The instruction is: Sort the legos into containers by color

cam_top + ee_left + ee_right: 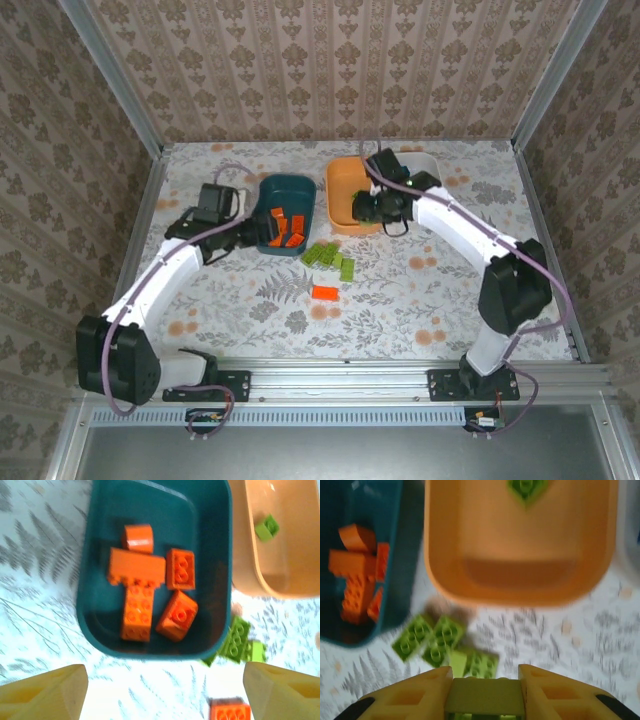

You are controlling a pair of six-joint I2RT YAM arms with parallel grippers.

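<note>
Five orange bricks point(145, 587) lie in the teal bin point(97, 555), centre-left in the top view. The left claw point(163, 680) hangs at the bin's left rim, its jaws wide apart with nothing between them. Below and right of that bin, a cluster of green bricks point(330, 257) sits on the table point(230, 290). One loose orange brick point(325, 293) lies lower down, apart from them. Next to the right, the orange bin point(345, 185) holds a lone green brick point(267, 527). The right claw point(485, 677) hovers at that bin's lower edge, closed on a held brick point(485, 700), also green, clamped across its sides. The white bin point(432, 162) peeks out at upper right, behind the right arm.

These bricks look light, rigid and smooth, so a pinch on a corner would likely slip. I would take the loose orange one across its two flat long sides, studs up, jaws square to it. Tilted pieces in the pile may shift when touched.
</note>
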